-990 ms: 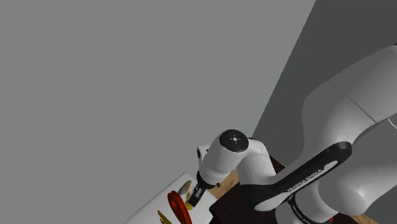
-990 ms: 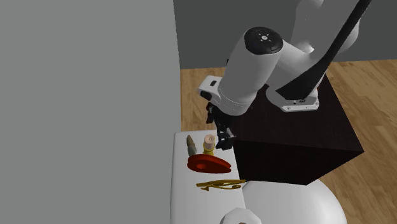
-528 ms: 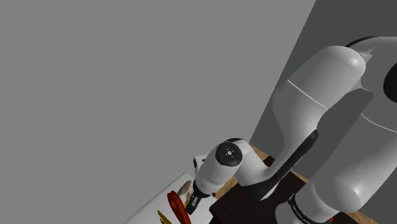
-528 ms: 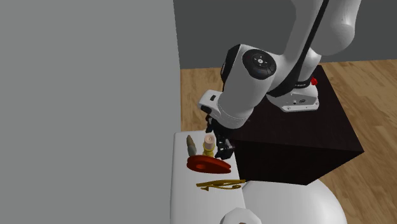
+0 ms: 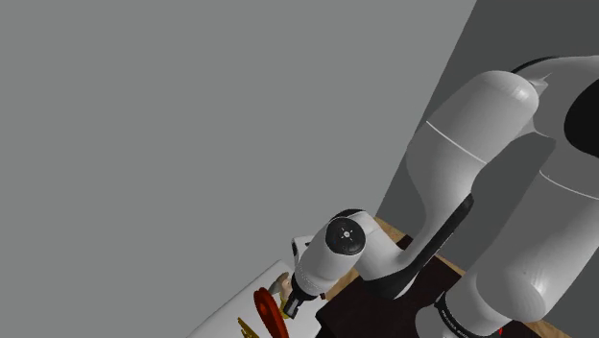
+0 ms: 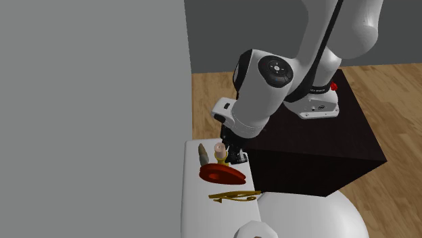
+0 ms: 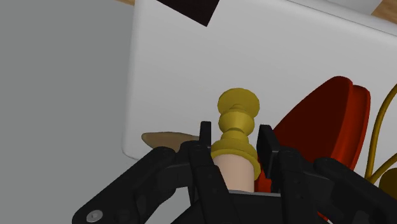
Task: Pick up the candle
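Wrist view: gripper [image 7: 235,132] snug rnd candle [image 7: 235,149]

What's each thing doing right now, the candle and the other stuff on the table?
gripper, shut on the candle.
candle, upright, clasped.
red dish, lying on the white table, untouched.
gold curly thing, lying flat, untouched.
brown thing, lying beside the candle.

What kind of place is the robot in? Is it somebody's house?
Probably a room in a house, though little shows. There is a wooden floor, plain grey walls, and a small white table with a candle and a red thing on it.
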